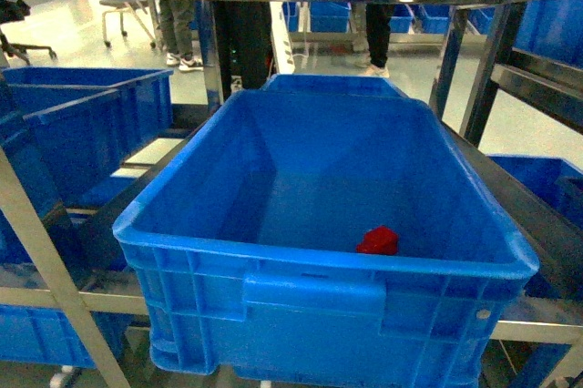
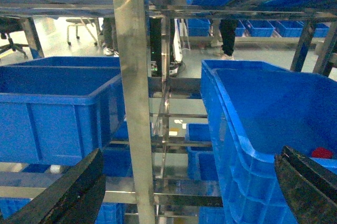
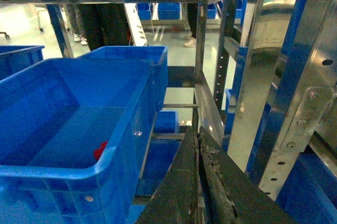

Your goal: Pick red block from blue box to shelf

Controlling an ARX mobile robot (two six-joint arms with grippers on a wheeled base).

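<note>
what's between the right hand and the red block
The near right wall and rim of the blue box. In the right wrist view the right hand sits shut outside the box, and the red block lies inside on its floor.

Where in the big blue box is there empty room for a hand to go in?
Most of the blue box floor is bare, from the left wall to the back wall. Only the near right part is taken, by the red block close to the front wall.
</note>
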